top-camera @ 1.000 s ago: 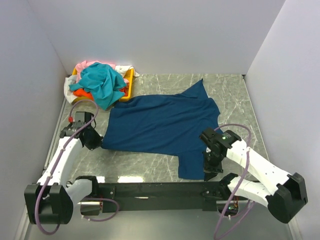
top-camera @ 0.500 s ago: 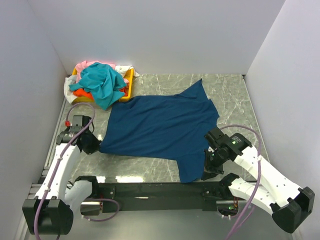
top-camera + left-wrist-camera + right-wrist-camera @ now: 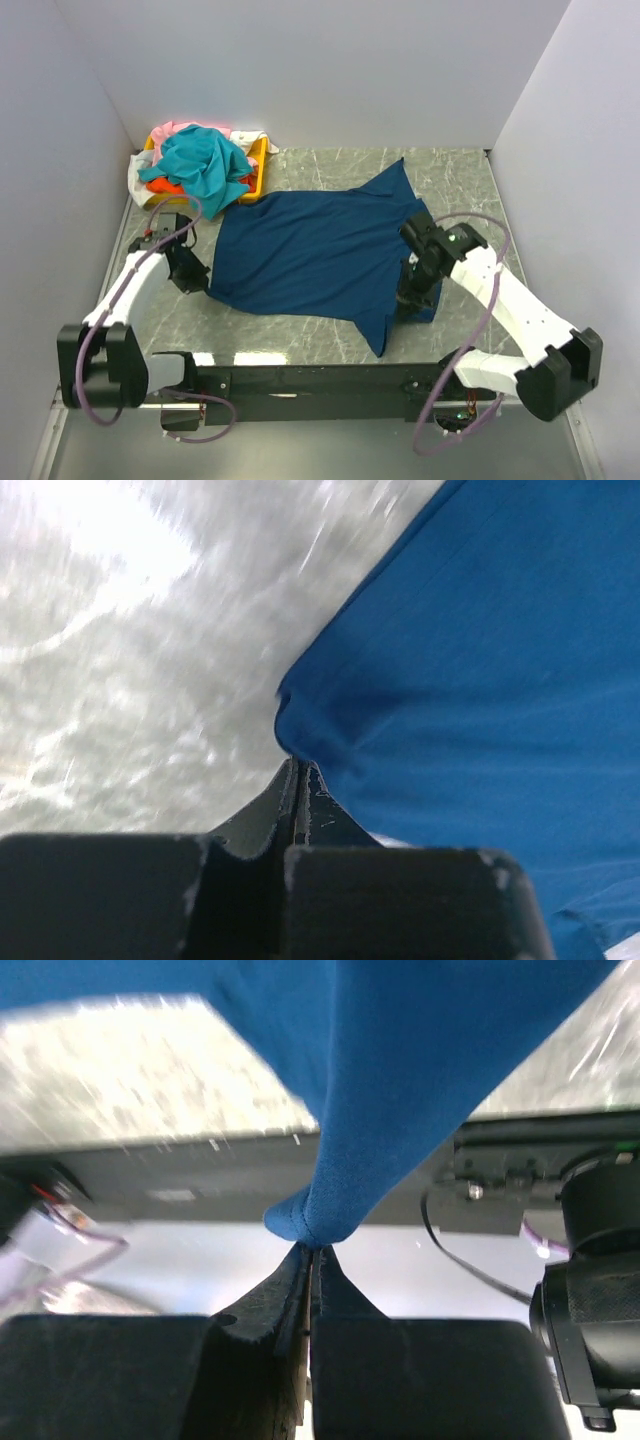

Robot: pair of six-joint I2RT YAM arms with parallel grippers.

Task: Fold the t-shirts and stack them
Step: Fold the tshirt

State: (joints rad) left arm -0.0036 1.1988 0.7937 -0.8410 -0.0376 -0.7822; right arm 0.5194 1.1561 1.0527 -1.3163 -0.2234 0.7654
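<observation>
- Navy shirt (image 3: 320,250): spread largely flat across the middle of the marble worktop (image 3: 470,190). One sleeve points toward the back wall, and a narrow flap reaches toward the near edge.
- Left claw (image 3: 203,283): clenched on the navy shirt's left edge, low over the worktop. In the wrist view its fingers (image 3: 312,815) meet tip to tip, with a small fold of blue cloth pinched between them and bare marble to one side.
- Right claw (image 3: 407,306): clenched on the near right part of the navy shirt. In the wrist view the fingers (image 3: 335,1295) are pressed together on a bunched nub of blue cloth. The cloth stretches away from the tips, with the black base rail behind it.
- Tray (image 3: 262,160): yellow, in the far left corner of the worktop. It holds a loose, unfolded heap of the other shirts.
- Teal shirt (image 3: 200,165): on top of the heap, hanging over the tray's near rim. Its lowest fold is just beside the navy shirt's far left corner; whether they touch cannot be told.
- Orange shirt (image 3: 165,187): shows beneath the teal one on the left side.
- Pink shirt (image 3: 175,130): shows at the back of the heap.
- White shirt (image 3: 137,175): spills over the tray's left rim.
</observation>
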